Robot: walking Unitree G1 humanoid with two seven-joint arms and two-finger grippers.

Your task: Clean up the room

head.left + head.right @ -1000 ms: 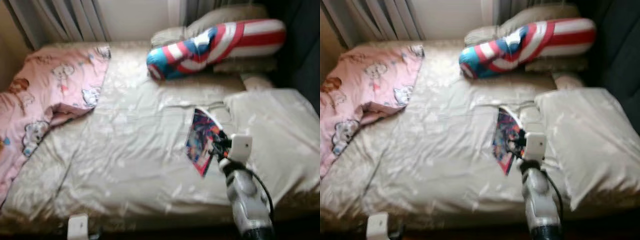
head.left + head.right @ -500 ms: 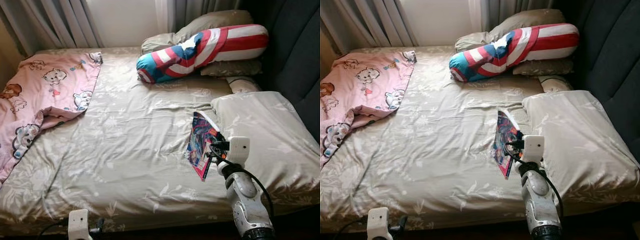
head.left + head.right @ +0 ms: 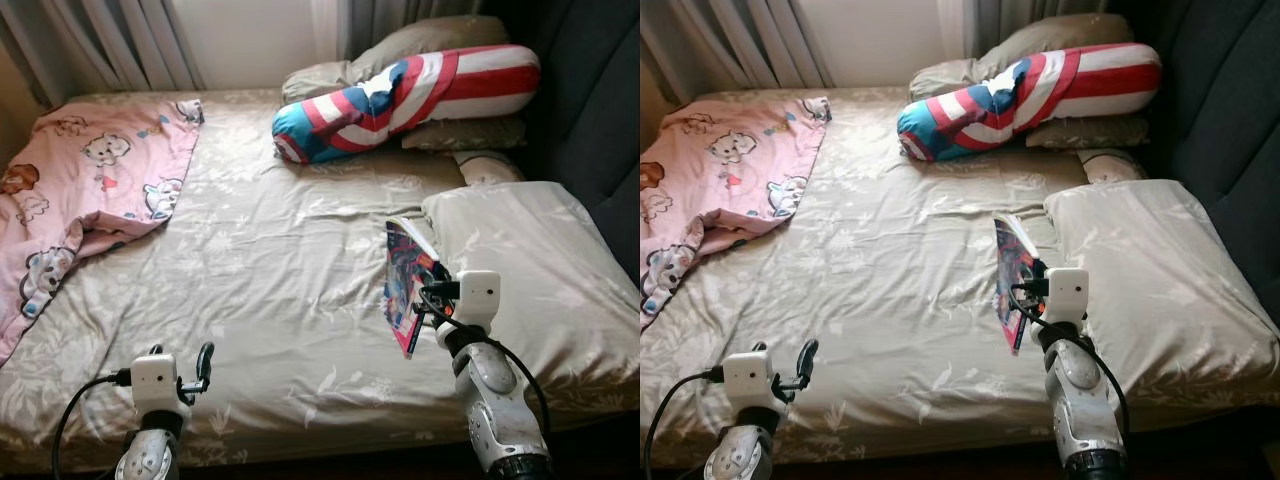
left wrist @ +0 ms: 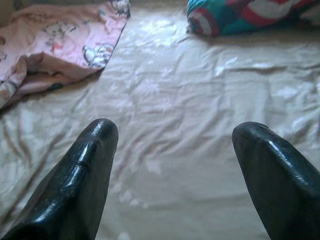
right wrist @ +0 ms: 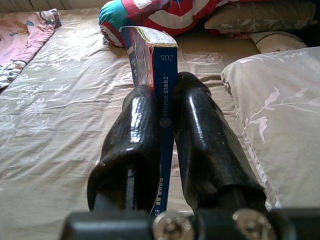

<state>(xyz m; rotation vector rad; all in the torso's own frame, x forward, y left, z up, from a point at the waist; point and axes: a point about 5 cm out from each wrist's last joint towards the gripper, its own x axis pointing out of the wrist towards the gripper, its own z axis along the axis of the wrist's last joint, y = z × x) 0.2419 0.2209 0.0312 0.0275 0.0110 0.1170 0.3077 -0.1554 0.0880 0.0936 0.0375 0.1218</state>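
One book [image 5: 157, 75] upright, spine toward camera

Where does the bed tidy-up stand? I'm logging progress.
Done: the book is off the bed, pinched in the right gripper. In hand: holding it nearly still. Left: the pink blanket lies rumpled, the striped bolster askew; the left gripper hovers open.

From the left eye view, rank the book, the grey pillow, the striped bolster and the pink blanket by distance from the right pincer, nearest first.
1. Book: clamped in the right pincer itself, standing on edge.
2. Grey pillow: just to its right on the bed.
3. Striped bolster: farther off, at the head of the bed.
4. Pink blanket: across the bed, far left.
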